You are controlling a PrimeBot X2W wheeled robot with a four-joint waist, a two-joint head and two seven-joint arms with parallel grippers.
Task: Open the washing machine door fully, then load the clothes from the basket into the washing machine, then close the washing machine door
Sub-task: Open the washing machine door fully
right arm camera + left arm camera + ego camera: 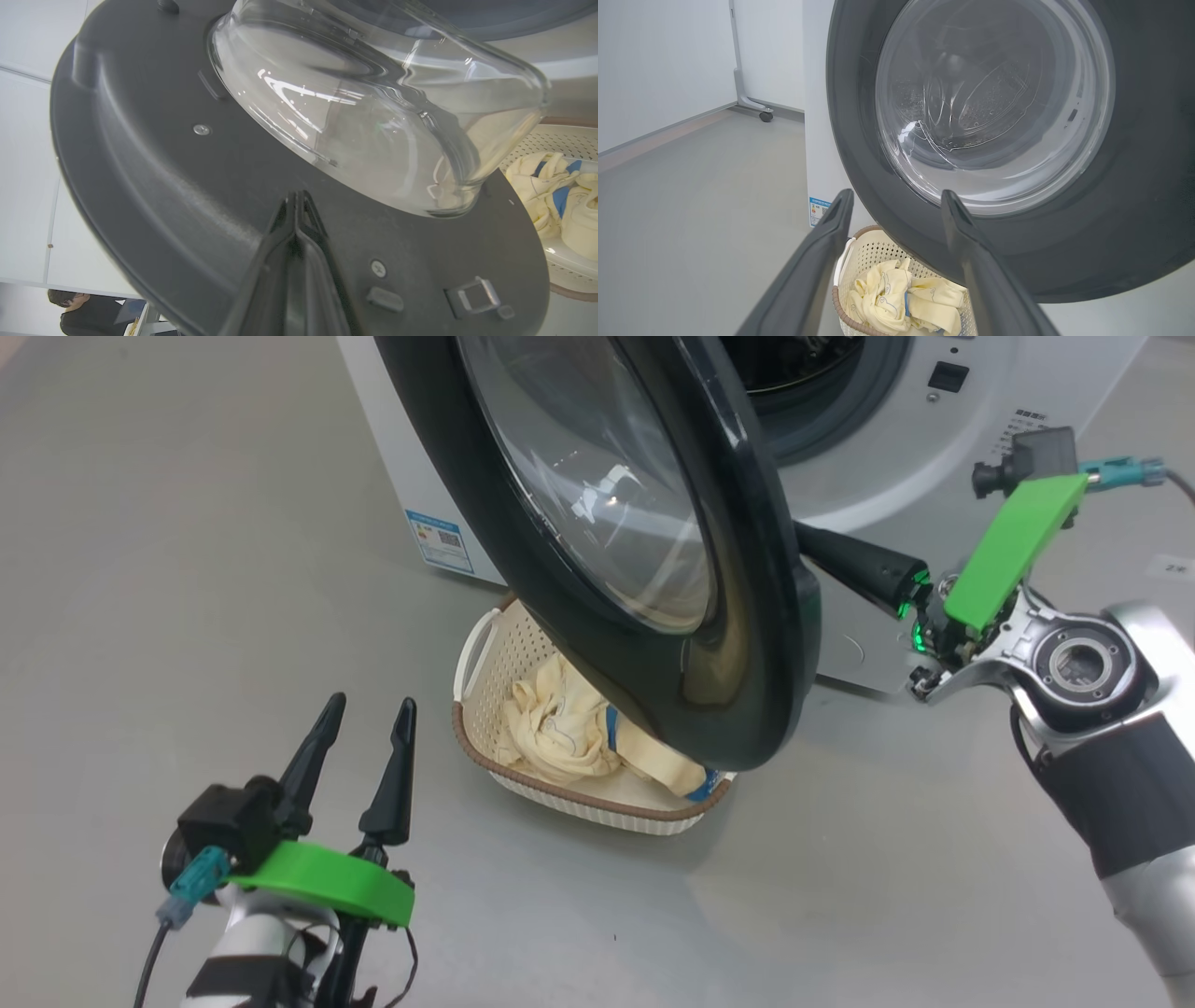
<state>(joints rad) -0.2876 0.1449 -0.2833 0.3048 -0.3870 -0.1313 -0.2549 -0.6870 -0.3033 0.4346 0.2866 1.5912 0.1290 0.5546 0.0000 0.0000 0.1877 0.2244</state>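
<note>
Noting washing machine door [756, 616] part-open at twelve o'clock: rigid, glossy, fragile glass; we judge its inner rim safest to push. Right gripper [299, 200], fingers pressed together, seemingly touches there. Left gripper [372, 700] spread, empty, at seven o'clock.

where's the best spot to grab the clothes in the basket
The raised bunched fold of the clothes on the uncovered left side of the basket, from above and the robot's left: the washing machine door overhangs the right part.
</note>
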